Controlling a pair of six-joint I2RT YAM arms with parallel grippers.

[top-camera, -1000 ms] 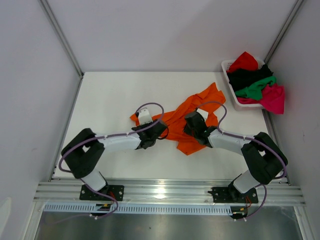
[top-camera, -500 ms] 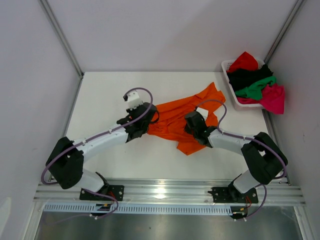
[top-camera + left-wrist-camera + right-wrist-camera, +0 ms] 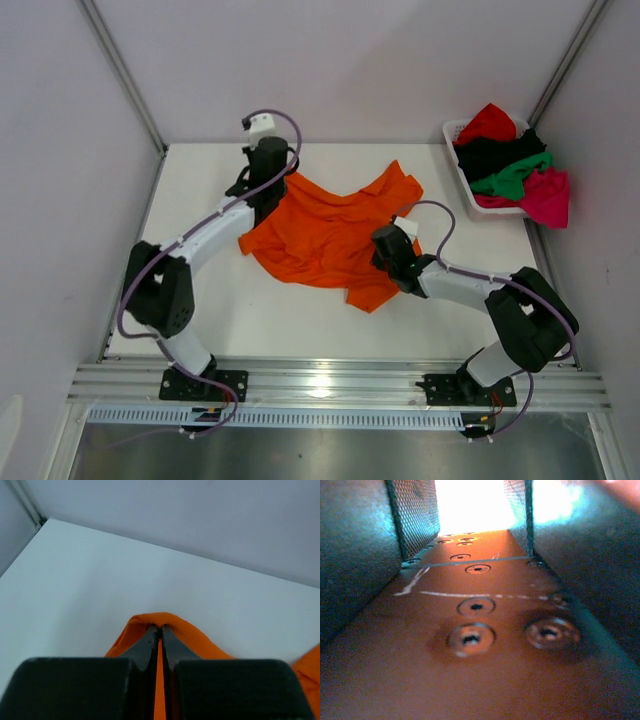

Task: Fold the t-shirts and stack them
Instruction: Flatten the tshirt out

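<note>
The left arm has swung from the middle of the frame up to the upper left of the tabletop (image 3: 200, 170), taking one edge of the orange t-shirt (image 3: 325, 235) with it. A second ago the shirt lay as a bunched, twisted strip between the two arms. Now it is drawn out into a broad sheet across the centre, though it is rumpled, with its lower edge folded under at the lower middle.

The left gripper (image 3: 160, 629) has its jaws pinched tight on a small fold of orange cloth, as its own wrist view shows. The right gripper (image 3: 385, 248) has kept its place on the right part of the shirt, right of centre, acting as an anchor for the pull. Its jaws stand partly apart, but its wrist view is washed out and tinted orange, so I cannot tell whether cloth lies between them.

The red, black, green and pink shirts (image 3: 505, 165) are heaped in the white basket (image 3: 452, 130) at the upper right.

In my judgement this is the spreading step. The first shirt is nearly flat enough to fold, but no fold has been made yet.
</note>
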